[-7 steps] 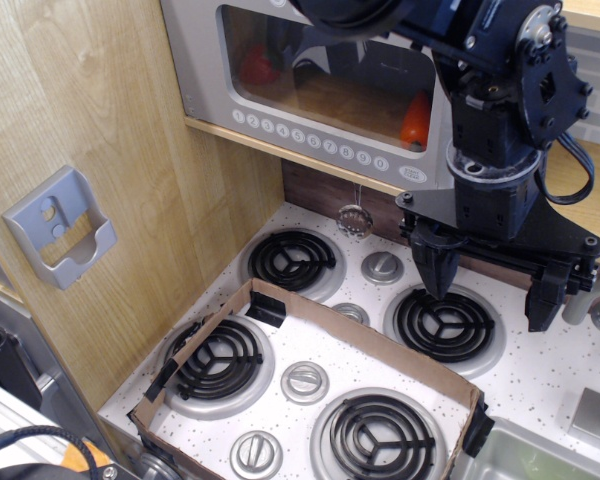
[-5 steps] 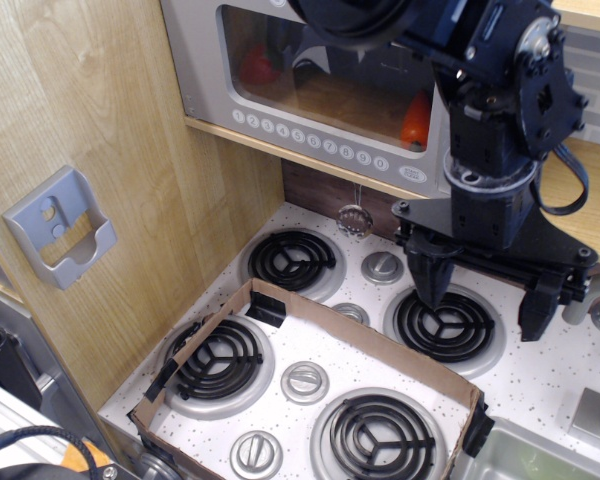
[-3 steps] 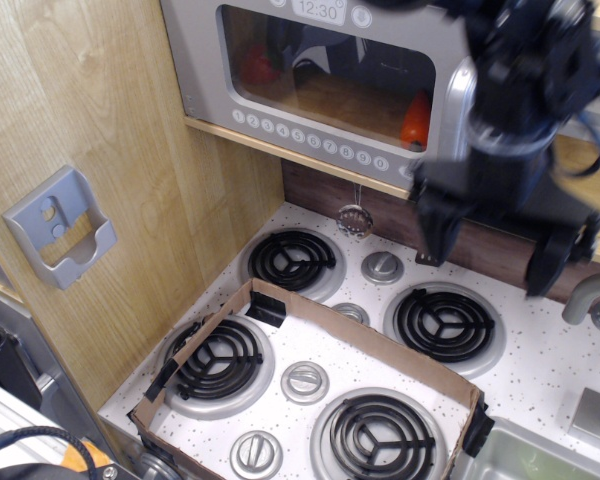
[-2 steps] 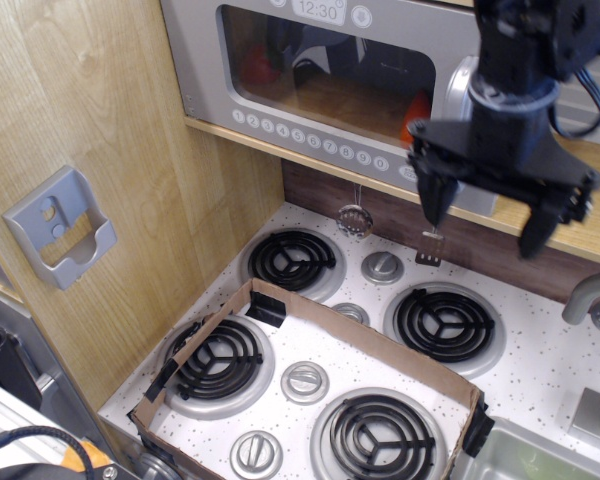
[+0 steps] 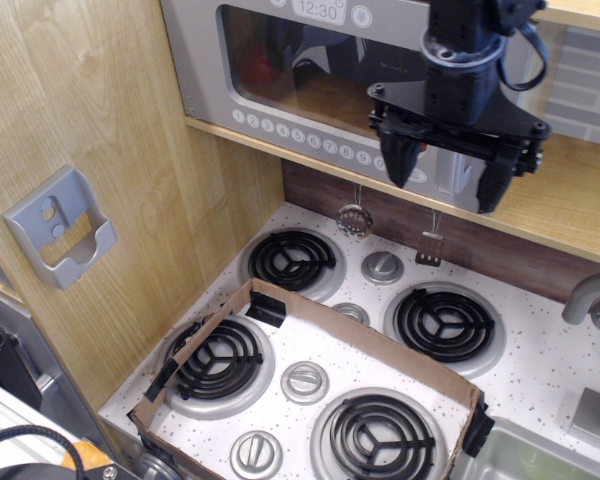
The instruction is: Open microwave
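The pincer (image 5: 445, 170), fingers spread apart and holding nothing, hangs in front of the microwave's (image 5: 310, 70) lower right corner. Below it lies the speckled stove surface (image 5: 550, 370) with four burners. The microwave sits on a wooden shelf (image 5: 570, 200), door closed.

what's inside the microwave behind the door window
Through the window of the microwave, a wooden floor and a red item at the left show. The gripper, jaws open, covers the right end, so anything there is hidden.
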`<state>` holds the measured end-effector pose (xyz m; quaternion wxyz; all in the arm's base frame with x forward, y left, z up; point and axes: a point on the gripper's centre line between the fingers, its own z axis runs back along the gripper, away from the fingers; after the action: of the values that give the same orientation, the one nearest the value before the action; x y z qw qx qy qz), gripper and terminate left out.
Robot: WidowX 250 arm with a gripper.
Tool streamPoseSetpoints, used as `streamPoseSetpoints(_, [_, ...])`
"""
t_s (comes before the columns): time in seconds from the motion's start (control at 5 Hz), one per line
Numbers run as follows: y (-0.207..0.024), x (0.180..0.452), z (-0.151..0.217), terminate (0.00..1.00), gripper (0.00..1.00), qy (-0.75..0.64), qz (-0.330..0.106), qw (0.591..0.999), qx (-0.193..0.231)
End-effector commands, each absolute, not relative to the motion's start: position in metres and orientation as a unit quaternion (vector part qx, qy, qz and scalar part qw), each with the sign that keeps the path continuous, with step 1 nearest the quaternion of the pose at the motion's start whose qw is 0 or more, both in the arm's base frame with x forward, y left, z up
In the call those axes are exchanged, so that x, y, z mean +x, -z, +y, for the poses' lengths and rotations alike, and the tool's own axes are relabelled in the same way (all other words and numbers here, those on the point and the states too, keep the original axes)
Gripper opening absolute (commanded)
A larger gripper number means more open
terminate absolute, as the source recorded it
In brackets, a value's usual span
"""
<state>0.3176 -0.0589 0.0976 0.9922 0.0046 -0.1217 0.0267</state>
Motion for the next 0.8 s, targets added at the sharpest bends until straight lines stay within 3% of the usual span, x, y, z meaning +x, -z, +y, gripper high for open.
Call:
streamPoseSetpoints(0.0, [-0.115,0.345,-0.041,0.0,1.0,0.004,-0.147,0.989,0.006])
streamPoseSetpoints(0.6, [-0.118,0.365,-0.043,0.0,1.0,0.02,-0.15,0.989,-0.002])
